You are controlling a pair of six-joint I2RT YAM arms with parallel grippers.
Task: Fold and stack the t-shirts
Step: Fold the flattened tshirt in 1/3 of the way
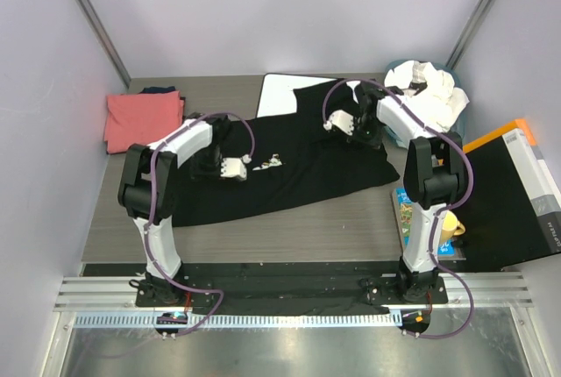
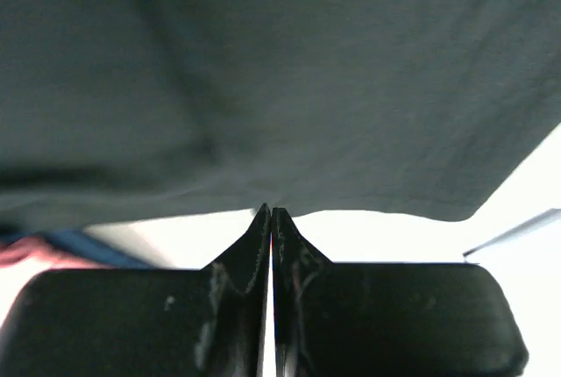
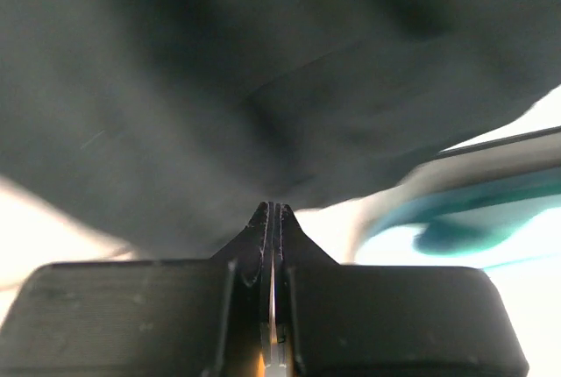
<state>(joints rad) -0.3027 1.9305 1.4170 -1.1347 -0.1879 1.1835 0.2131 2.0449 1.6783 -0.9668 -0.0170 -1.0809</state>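
Against left tool (image 2: 271, 215), right tool (image 3: 275, 209) lies black t-shirt (image 1: 298, 167).

Black tee (image 1: 298, 171) w/ small white print showing, spread out but rumpled across centre of frame, long side running lower left to upper right. In both my wrist views its dark cloth fills the top half. Coral-pink tee (image 1: 140, 121) lies folded, upper left. White tees (image 1: 436, 89) sit in a crumpled heap, upper right.
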